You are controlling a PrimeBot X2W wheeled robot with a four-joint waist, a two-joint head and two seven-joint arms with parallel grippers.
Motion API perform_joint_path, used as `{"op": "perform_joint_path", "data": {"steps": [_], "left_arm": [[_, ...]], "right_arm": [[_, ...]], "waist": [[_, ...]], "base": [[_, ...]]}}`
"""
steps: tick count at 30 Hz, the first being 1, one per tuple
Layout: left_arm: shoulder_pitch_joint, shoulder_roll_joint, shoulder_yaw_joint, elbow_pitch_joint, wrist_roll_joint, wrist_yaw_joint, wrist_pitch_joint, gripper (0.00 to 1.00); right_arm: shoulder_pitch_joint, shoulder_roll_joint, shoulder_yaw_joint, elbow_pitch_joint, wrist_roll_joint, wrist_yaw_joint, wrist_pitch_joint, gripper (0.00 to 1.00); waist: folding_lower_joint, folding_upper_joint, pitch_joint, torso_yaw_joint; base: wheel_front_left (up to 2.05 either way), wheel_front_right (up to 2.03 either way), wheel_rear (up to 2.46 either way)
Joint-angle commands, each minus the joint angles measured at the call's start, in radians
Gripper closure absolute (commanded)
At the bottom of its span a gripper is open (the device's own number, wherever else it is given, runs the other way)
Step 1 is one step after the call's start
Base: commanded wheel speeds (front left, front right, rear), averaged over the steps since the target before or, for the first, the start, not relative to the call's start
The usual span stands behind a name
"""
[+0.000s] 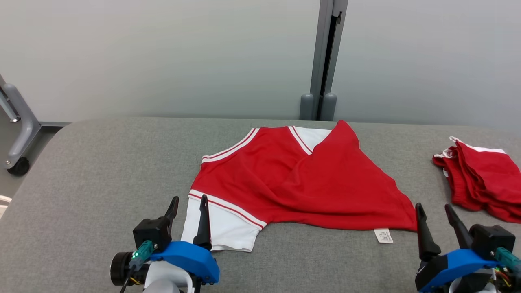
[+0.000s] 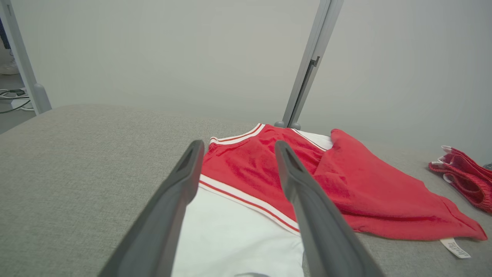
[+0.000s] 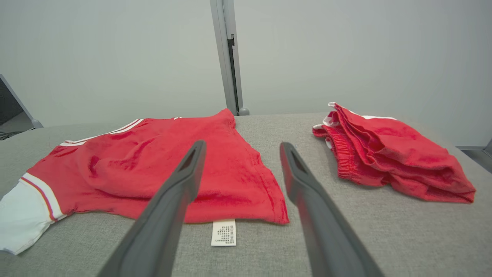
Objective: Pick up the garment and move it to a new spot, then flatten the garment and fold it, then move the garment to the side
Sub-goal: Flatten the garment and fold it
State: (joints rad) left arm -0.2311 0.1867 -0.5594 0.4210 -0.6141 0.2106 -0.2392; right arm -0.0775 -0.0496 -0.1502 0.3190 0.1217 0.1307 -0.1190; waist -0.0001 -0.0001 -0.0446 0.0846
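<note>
Garment (image 1: pixel 301 179): a red shirt with white trim, lying in the middle of the grey worktop (image 1: pixel 101 171), straight ahead of me and between my two arms.
Left fingers (image 1: pixel 202 219): spread wide and holding nothing. They point away from me over the near left corner of the shirt. I cannot tell whether the tips touch the cloth.
Right fingers (image 1: pixel 423 232): also spread wide and empty, just beside the shirt's near right corner, above bare worktop.
Sleeve (image 1: pixel 220 228): white, with a red and white striped band where it meets the red cloth. It is the part nearest me, on my left. In the left wrist view it lies between and under my fingers (image 2: pixel 180 184).
Tag (image 1: pixel 383 235): a small white label sticking out from the near hem, on my right. In the right wrist view it lies between my fingers (image 3: pixel 184 181).
Body of the shirt: the right half is folded across the middle, wrinkled, its tip reaching the far edge by the other white sleeve.
Pile (image 1: pixel 480 179): more red cloth, bunched, apart from the shirt on the far right.
Post (image 1: pixel 325 61): grey, upright against the pale wall behind the worktop.
</note>
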Motion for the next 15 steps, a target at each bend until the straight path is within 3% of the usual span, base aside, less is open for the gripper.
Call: {"op": "perform_joint_path", "data": {"steps": [1, 10, 15], "left_arm": [[0.007, 0.002, 0.005, 0.007, -0.002, 0.001, -0.004, 0.0], [0.021, 0.012, 0.017, 0.029, -0.001, 0.012, -0.012, 0.0], [0.031, 0.017, 0.018, 0.053, -0.02, 0.03, 0.04, 0.0]], "right_arm": [[0.015, -0.002, 0.005, -0.002, 0.012, 0.0, -0.002, 0.0], [0.03, -0.002, 0.033, 0.014, 0.03, 0.0, -0.009, 0.0], [0.029, -0.002, 0.014, 0.021, 0.035, 0.0, 0.014, 0.0]], "waist": [[0.0001, 0.0001, -0.004, -0.003], [0.0001, 0.0001, -0.012, -0.005], [0.0001, 0.0001, -0.005, -0.004]], "base": [[0.0, 0.0, 0.0], [0.0, 0.0, 0.0], [0.0, 0.0, 0.0]]}}
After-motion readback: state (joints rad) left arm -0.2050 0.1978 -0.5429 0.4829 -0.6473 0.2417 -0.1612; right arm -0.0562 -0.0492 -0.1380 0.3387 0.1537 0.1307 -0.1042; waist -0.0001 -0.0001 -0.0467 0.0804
